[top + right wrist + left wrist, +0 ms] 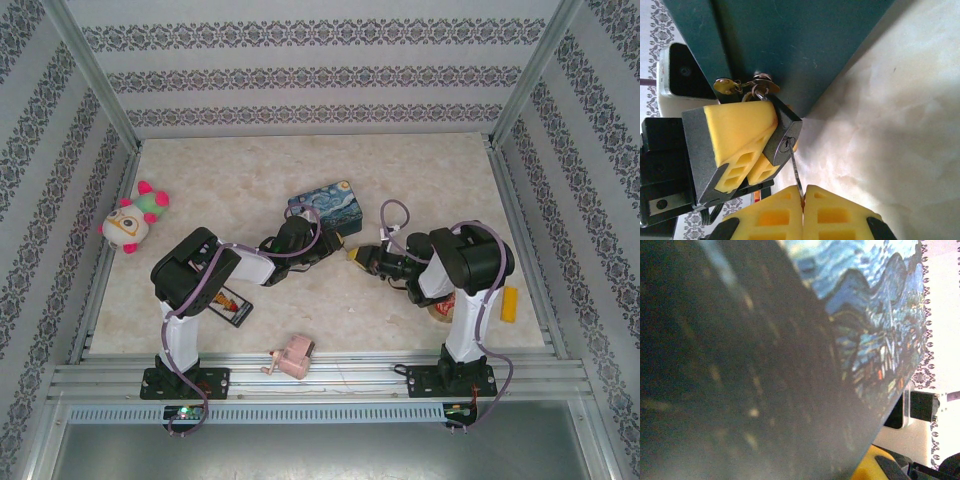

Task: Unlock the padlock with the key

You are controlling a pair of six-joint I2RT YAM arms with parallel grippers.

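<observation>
Sitting shut on the marble-patterned table (400, 170), one rectangular tin (325, 205) is showing a painted blue-and-yellow swirl on its lid and a plain teal side in the right wrist view; whatever is lying inside it cannot be told. One brass-coloured hasp (745, 86) is sticking out from that side, and the thin metal shackle of one padlock (785, 132) is hanging through it. The padlock, a small dark grey block, is hanging just beside the tin's corner, above the table.

The left gripper (765, 150) is squeezing the padlock's body between its two yellow, hollow-ribbed fingers, closed down onto it. One key (795, 172), a slim metal sliver, is standing in the keyhole at the padlock's end. The right gripper (803, 200) is pinching the key's other end, its two yellow pads pressing fully together around it.

Elsewhere on the table, well apart from the tin, one plush toy (130, 222), one pink gadget (290, 358), one yellow block (510, 303) and one dark card (233, 307) are lying.
</observation>
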